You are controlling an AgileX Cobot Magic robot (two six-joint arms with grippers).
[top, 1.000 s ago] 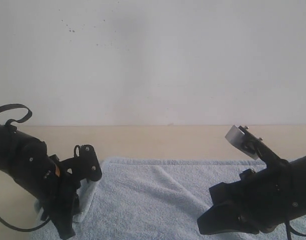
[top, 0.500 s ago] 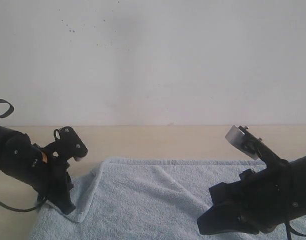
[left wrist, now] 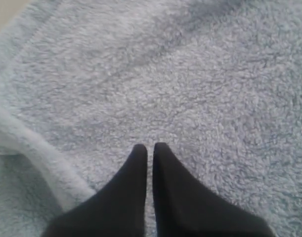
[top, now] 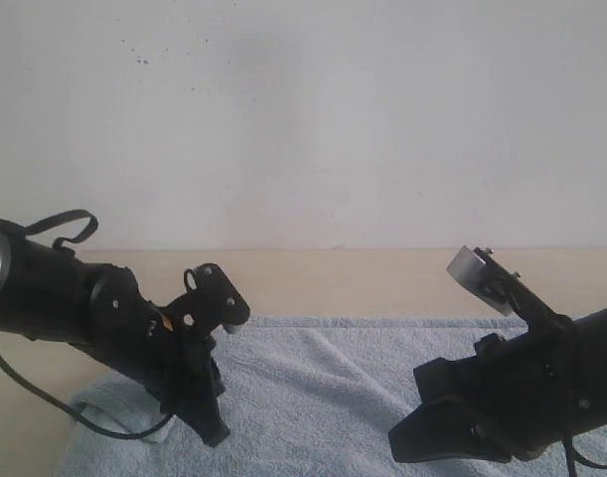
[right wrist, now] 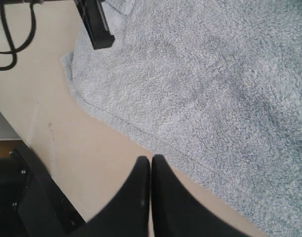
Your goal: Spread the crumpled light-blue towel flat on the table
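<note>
Fingers [left wrist: 138, 168] of the left gripper [left wrist: 150, 146] are together and empty over the towel [top: 353, 397]. Those of the right gripper [right wrist: 151, 159] are also together, over bare table [top: 333, 283] just beside a towel edge. The towel lies across the lower middle of the exterior view, mostly flat, its far hem straight. A folded-over ridge [top: 109, 402] at lower left appears left to smooth. The frame cuts off its near edge, the right arm [top: 522, 397] hides its right part, and whether the left tips touch it cannot be told.
</note>
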